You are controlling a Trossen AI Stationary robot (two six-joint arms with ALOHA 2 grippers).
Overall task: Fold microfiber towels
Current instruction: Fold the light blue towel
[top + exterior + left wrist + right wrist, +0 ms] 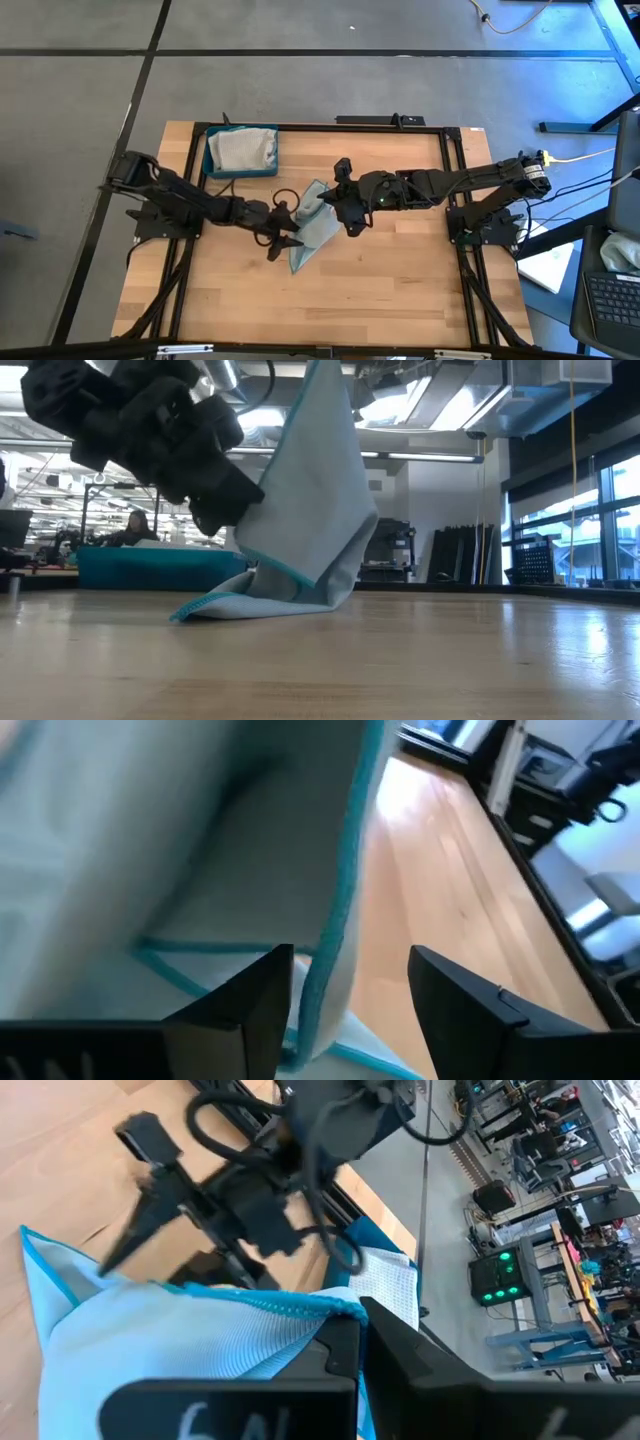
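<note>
Mid-bench [380, 290], the right gripper [340, 208] pinches a pale blue towel's [312, 225] top edge, lifting it; its lower end drags. The left gripper [290, 240] is spread at its hem, partly hidden.

A robotics lab: wooden bench [380, 290] in black framing, equipment racks [500, 1270], open industrial ceiling [440, 400].

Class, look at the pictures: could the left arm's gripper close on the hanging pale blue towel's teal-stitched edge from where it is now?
Probably yes. The left gripper is open with the pale blue towel edge hanging between its fingers, nothing blocking; the right gripper, shut, holds it up.
</note>
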